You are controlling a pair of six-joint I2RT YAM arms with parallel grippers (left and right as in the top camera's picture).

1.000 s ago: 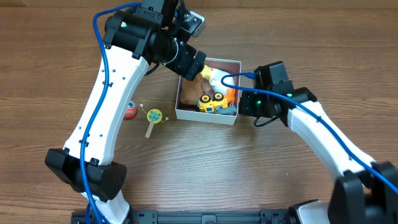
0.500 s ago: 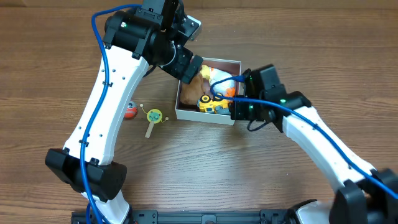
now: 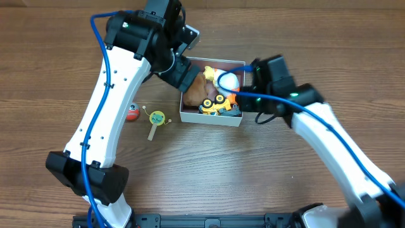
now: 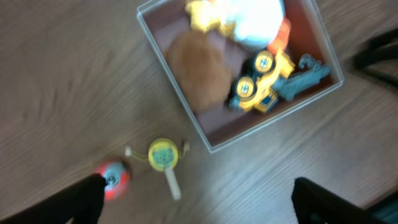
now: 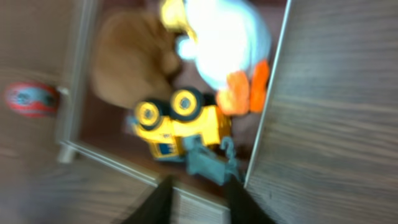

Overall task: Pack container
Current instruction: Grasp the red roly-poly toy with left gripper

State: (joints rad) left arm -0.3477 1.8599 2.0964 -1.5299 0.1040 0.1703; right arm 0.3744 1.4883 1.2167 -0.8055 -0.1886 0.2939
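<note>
Over the table's far side, the left gripper (image 4: 196, 183) hangs wide open and empty by the container (image 3: 209, 118), which sits between the arms holding a yellow truck (image 4: 258, 84) and brown plush (image 4: 199, 68). A red ball (image 4: 112, 177) and yellow stick toy (image 4: 163, 155) lie outside it, likely next. The right gripper (image 5: 199, 194), narrowly parted above the box's wall, is rising clear of it.

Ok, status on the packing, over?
Left hand open, empty, over the table. Right hand rising clear above container edge. Red ball and yellow stick toy outside it, not yet packed.
</note>
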